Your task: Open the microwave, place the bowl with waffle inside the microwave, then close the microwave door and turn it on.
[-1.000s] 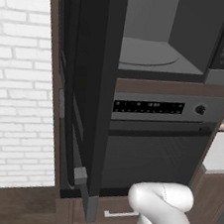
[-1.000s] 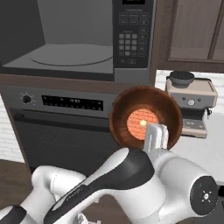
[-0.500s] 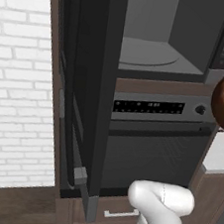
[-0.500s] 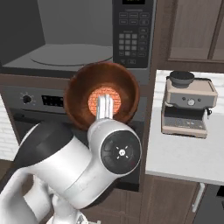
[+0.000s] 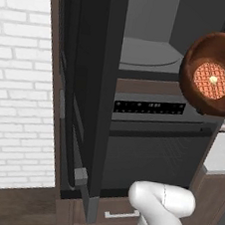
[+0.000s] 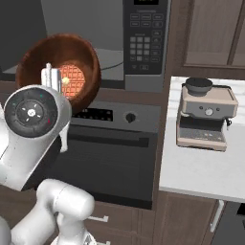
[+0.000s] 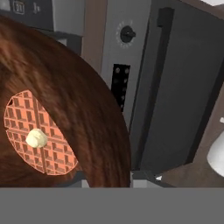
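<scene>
The microwave stands open, its grey cavity and round turntable showing. The microwave door is swung out to the left, seen nearly edge-on. The reddish-brown bowl hangs in the air in front of the cavity's lower right corner, tilted so its inside faces the cameras. The waffle with a pale pat lies inside it. My gripper is shut on the rim of the bowl. In the hand view the bowl and waffle fill the left side.
The keypad panel sits right of the cavity. Below is a grey oven with a display strip, a knob and a horizontal handle. A coffee machine stands on the white counter to the right. A brick wall is at the left.
The arm has carried the bowl up and to the left, from in front of the oven toward the open microwave cavity. The grip on the rim is unchanged.
</scene>
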### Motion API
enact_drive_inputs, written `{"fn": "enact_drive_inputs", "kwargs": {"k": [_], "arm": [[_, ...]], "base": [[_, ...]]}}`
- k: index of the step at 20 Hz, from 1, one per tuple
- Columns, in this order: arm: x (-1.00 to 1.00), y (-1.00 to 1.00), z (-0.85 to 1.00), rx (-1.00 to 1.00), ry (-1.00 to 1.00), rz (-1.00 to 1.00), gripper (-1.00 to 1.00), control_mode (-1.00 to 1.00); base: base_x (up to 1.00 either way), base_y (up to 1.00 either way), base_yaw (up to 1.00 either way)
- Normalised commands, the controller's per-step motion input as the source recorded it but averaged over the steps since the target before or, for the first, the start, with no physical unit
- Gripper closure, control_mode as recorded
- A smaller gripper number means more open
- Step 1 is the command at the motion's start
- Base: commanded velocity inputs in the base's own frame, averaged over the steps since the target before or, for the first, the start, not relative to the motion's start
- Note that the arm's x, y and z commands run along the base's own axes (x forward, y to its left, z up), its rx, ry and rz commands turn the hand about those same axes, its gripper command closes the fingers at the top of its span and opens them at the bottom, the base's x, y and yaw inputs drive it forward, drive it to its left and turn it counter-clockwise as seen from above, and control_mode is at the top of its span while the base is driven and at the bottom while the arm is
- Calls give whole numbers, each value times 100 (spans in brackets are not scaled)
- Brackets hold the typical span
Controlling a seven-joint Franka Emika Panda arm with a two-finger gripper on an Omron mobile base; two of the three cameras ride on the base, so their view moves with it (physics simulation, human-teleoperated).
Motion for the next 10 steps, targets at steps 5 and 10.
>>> {"fn": "enact_drive_inputs", "kwargs": {"k": [5,10], "arm": [[50,100,61,0,0,1,100,-100],[89,90,32,0,0,-1,100,-100]], "base": [[0,0,0],[0,0,0]]}}
